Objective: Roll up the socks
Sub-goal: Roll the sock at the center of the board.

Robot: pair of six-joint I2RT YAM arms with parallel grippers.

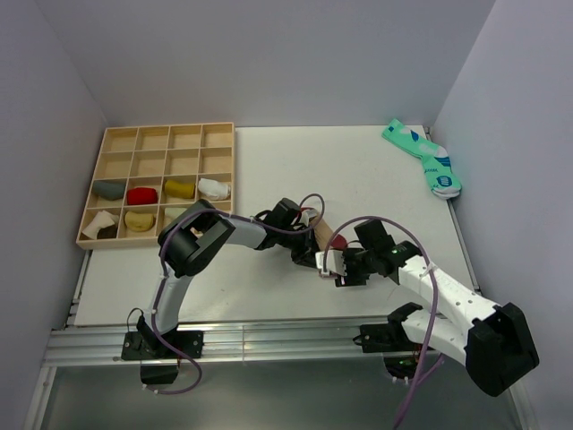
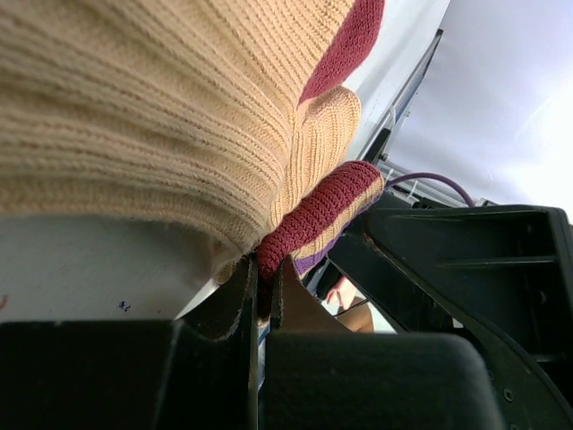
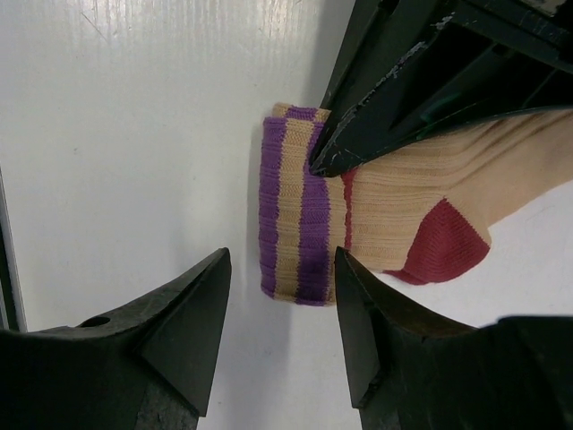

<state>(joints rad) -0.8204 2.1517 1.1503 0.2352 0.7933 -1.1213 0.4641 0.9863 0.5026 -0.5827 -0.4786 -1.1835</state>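
Tan ribbed sock with maroon heel and purple-striped cuff [image 3: 394, 206] lies mid-width on the white table [image 1: 269, 161], nearer its front edge, barely rolled, I judge; my left gripper [image 2: 260, 296] pinches it, my right gripper [image 3: 282, 269] hangs with fingers spread.

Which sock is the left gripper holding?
The tan sock with maroon heel and purple-striped cuff, mid-table, pinched in the left gripper. The teal pair lies alone at the far right corner; the rolled socks sit in the tray.
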